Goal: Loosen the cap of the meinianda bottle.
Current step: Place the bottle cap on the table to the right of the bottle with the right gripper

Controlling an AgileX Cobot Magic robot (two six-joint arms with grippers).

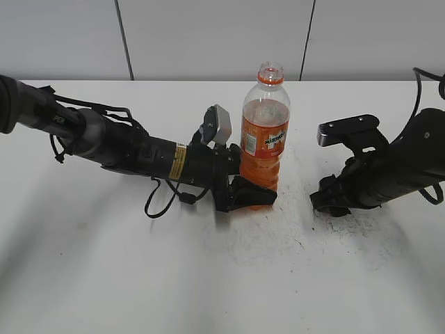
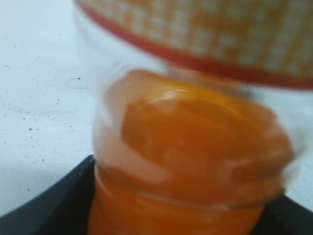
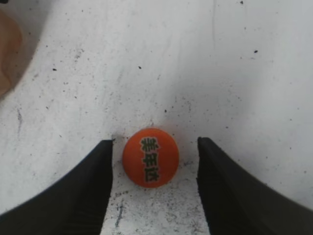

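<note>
My left gripper (image 1: 252,193) has its fingers clenched low on the meinianda bottle (image 1: 265,139), which stands upright mid-surface, long axis vertical, mouth up and uncapped. I judge it liquid-heavy, with thin slick walls that give, so the low hold suits. The cap (image 3: 150,157), light and rigid, lies top-up on the surface (image 3: 234,73) between my right gripper's (image 3: 154,188) released fingers.

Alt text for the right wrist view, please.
An orange cap printed with dark characters lies top-up on the speckled white table, between the right gripper's two open black fingers, touching neither.
</note>
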